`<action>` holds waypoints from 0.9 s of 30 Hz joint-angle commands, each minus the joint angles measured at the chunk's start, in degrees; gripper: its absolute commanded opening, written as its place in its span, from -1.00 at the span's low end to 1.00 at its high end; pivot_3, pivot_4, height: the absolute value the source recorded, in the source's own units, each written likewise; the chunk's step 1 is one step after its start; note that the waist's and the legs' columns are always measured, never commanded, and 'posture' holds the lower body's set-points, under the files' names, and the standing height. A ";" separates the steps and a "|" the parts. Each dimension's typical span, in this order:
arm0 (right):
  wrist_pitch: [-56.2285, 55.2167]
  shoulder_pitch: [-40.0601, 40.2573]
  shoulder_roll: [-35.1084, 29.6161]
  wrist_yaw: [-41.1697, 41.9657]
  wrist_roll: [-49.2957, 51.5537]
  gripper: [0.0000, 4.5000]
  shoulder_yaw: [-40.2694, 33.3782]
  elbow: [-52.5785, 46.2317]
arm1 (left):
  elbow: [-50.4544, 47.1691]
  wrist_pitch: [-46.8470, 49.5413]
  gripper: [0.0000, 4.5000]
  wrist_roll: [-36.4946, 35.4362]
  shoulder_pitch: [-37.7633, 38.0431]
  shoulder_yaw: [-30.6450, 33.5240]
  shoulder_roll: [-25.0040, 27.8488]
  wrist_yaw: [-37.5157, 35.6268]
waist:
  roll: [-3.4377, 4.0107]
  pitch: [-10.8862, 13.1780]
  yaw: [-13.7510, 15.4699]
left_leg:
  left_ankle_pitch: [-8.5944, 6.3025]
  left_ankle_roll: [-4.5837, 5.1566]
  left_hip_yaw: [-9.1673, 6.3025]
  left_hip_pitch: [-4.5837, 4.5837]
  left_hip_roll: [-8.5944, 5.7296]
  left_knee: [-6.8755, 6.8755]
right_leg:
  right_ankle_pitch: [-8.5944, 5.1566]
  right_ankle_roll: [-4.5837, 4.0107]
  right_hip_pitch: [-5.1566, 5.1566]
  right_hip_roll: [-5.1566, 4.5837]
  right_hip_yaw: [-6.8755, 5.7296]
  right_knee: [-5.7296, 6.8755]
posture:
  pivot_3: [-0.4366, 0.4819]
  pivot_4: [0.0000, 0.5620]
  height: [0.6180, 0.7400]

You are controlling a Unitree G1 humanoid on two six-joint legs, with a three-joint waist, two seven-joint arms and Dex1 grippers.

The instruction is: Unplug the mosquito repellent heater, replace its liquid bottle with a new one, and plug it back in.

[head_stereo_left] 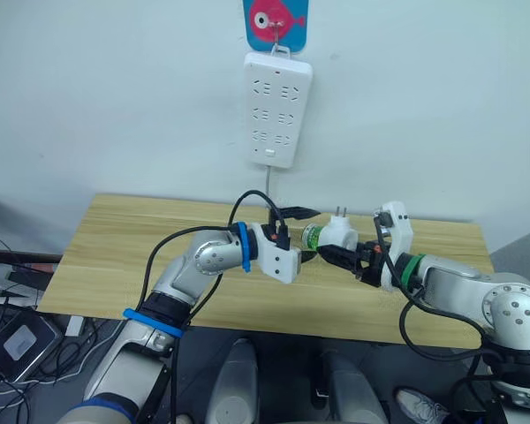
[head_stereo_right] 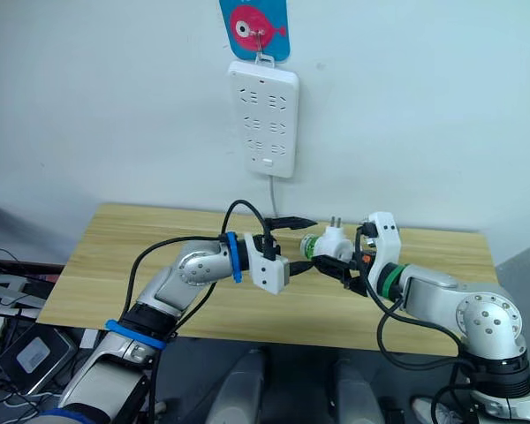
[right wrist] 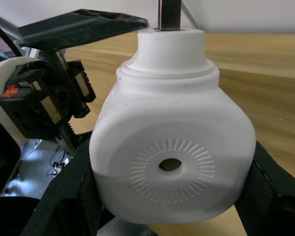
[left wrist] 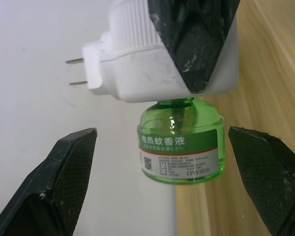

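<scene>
Heater (head_stereo_left: 339, 234) first: you hold it over the wooden table (head_stereo_left: 115, 256), below the wall power strip (head_stereo_left: 276, 109), clamped in your right gripper (head_stereo_left: 338, 256). It's light, slick plastic. Your left gripper (left wrist: 167, 172) stands open around the green bottle (left wrist: 181, 150); pinch its labelled body gently, it's small and probably brittle.

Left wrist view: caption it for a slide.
Open left end effector flanks the green bottle still in the white heater, which the right end effector grips above the table.
</scene>
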 commanded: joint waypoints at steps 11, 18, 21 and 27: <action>-7.85 -0.59 -2.56 -10.55 13.07 0.34 2.98 -2.36 | -4.28 4.97 0.01 1.77 -0.46 -3.72 -0.60 3.25 | -0.01 -0.01 -1.08 | 0.00 0.00 0.00 -0.03 0.00 0.00 | -0.01 0.01 -0.01 -0.01 0.01 -0.01 | 0.44 -0.09 1.00; -9.71 -1.27 -4.19 -10.15 14.33 0.34 4.97 -3.03 | -3.89 4.54 0.01 2.00 -0.53 -4.65 0.29 4.06 | -0.01 -0.01 -1.15 | 0.00 0.01 0.00 -0.03 0.00 -0.01 | -0.01 0.01 -0.02 -0.01 0.00 -0.01 | 0.45 -0.12 1.00; -10.54 -1.86 -4.42 -8.73 14.11 0.78 5.16 -3.78 | -4.05 4.42 0.01 1.85 -0.28 -4.82 0.56 4.41 | -0.01 -0.02 -1.14 | 0.00 0.01 0.01 -0.03 0.00 0.00 | -0.01 0.00 -0.02 -0.01 0.01 -0.02 | 0.45 -0.13 1.00; -10.26 -1.96 -8.67 -1.83 7.90 1.00 4.46 -7.05 | -2.94 5.29 0.01 0.71 0.07 -4.25 0.25 5.82 | -0.01 -0.04 -1.05 | 0.00 0.00 0.00 -0.05 -0.01 0.00 | -0.01 0.00 -0.02 -0.02 -0.01 -0.03 | 0.44 -0.15 1.00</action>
